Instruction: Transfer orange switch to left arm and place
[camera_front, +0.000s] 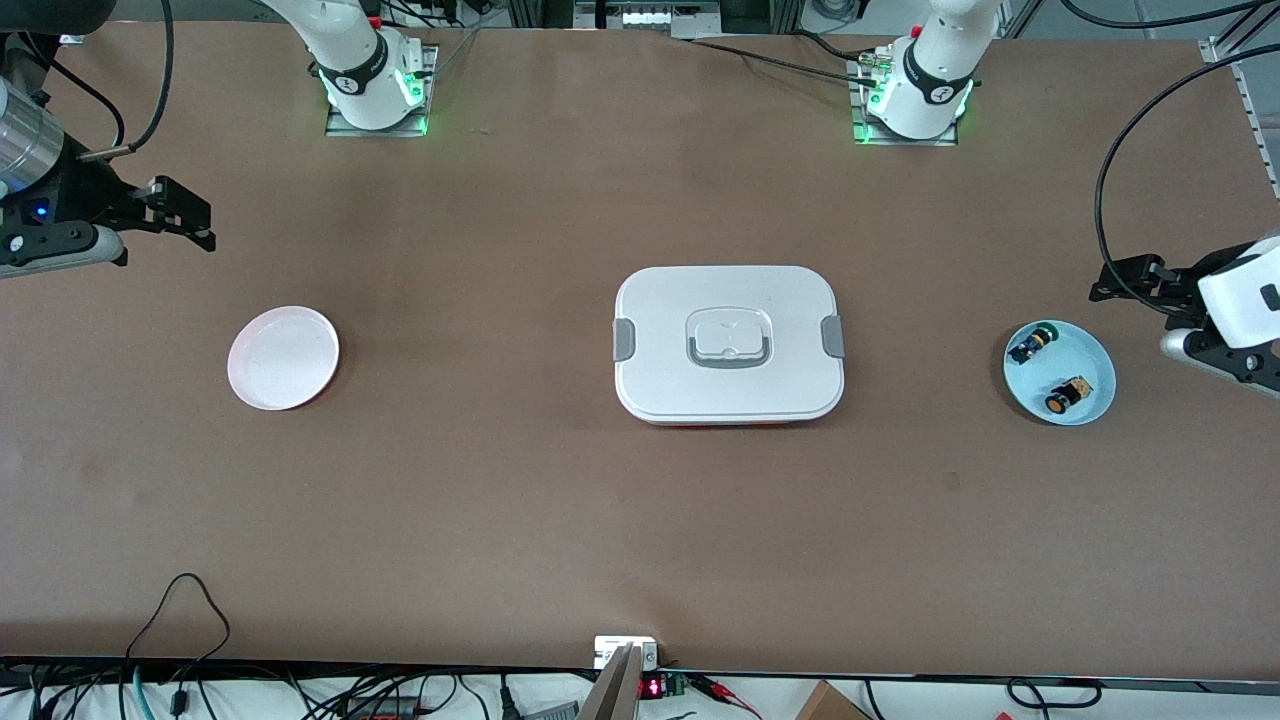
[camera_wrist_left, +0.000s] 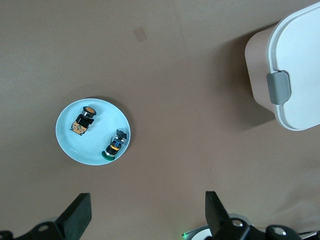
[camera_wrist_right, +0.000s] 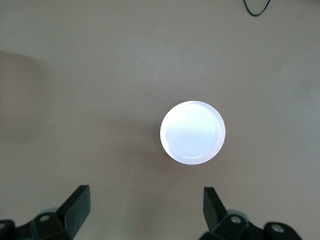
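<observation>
The orange switch (camera_front: 1068, 393), orange body with a black cap, lies on a light blue plate (camera_front: 1096, 352) toward the left arm's end of the table, beside a blue-bodied switch (camera_front: 1033, 343). In the left wrist view the orange switch (camera_wrist_left: 82, 123) lies on the plate (camera_wrist_left: 67, 141). My left gripper (camera_front: 1125, 280) hangs open and empty over the table beside that plate; its open fingers show in the left wrist view (camera_wrist_left: 146, 215). The white box (camera_front: 730, 345) stands mid-table. My right gripper (camera_front: 195, 220) is open and empty, over the table near the pink plate (camera_front: 283, 357).
The box's clipped end (camera_wrist_left: 295, 75) shows in the left wrist view. The pink plate (camera_wrist_right: 192, 132) holds nothing and lies below my open right gripper (camera_wrist_right: 145, 210). Cables hang along the table edge nearest the front camera.
</observation>
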